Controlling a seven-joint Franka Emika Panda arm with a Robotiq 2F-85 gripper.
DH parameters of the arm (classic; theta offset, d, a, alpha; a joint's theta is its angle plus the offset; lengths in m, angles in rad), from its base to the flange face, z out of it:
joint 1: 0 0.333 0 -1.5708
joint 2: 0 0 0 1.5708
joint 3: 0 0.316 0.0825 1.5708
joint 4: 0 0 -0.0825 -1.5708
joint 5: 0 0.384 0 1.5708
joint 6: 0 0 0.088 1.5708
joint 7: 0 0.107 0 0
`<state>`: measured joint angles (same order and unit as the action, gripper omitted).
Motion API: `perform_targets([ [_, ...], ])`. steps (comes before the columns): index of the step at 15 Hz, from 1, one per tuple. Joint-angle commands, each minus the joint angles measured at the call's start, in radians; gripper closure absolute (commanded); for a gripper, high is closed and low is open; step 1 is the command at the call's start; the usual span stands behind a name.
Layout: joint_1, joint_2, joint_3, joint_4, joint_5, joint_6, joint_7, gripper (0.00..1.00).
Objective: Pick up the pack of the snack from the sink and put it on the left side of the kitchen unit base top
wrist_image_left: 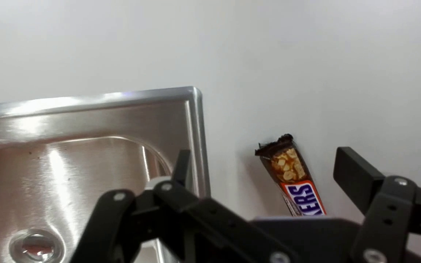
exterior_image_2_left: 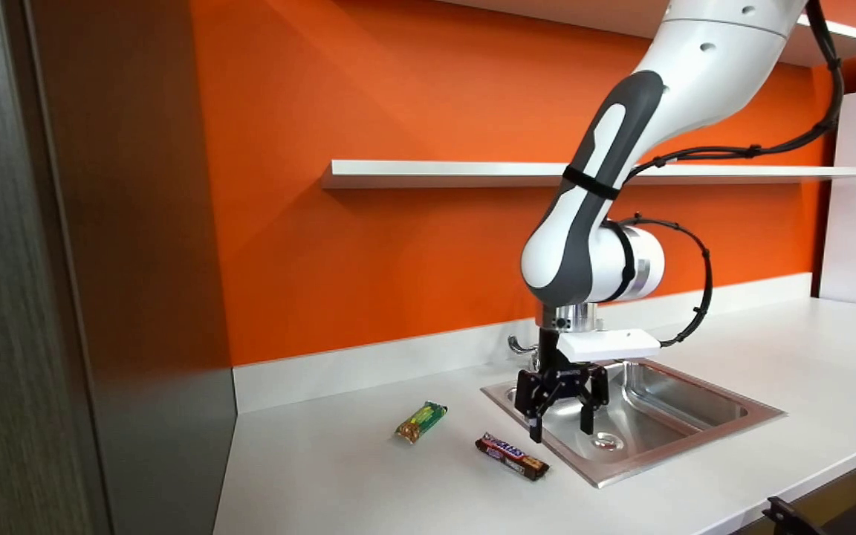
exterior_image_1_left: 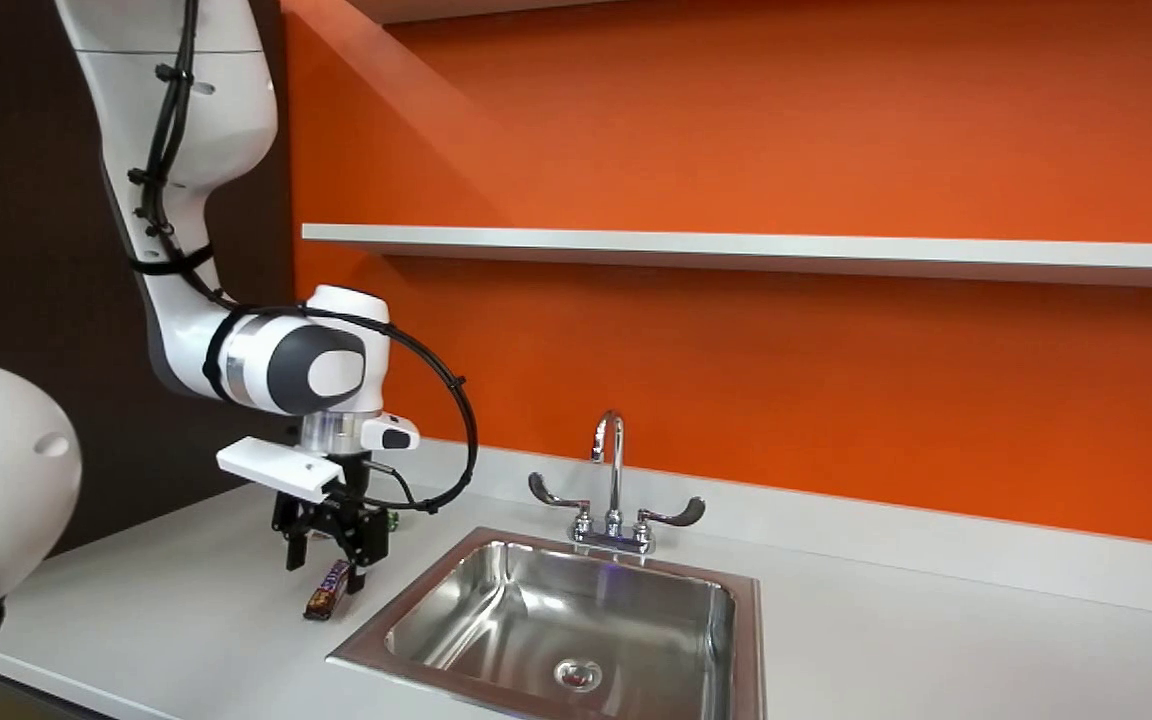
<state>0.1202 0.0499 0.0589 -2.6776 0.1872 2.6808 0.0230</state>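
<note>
White worktop [exterior_image_2_left: 324,468]: beneath gripper [exterior_image_2_left: 561,429]
Gripper: jaws spread
Snack pack [wrist_image_left: 294,179]: below, between jaws in wrist view
Sink [exterior_image_1_left: 626,610]: below, to one side
Green packet [exterior_image_2_left: 421,422]: farther from gripper

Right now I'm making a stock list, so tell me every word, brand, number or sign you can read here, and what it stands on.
"KERS": on the brown snack pack, in the wrist view; the label runs out of sight behind the gripper.
Fine print on the same pack's side: too small to read.
Printing on the green packet, in an exterior view: too small and blurred.
I can make out no other text.
</note>
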Motion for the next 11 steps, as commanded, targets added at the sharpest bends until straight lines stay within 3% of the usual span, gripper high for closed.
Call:
perform_targets([
  [1,-0.015,-0.001,0.009,0.001,-0.03,-0.011,0.01,0.0],
  [11,-0.016,-0.001,0.004,0.001,-0.061,-0.021,0.02,0.0],
])
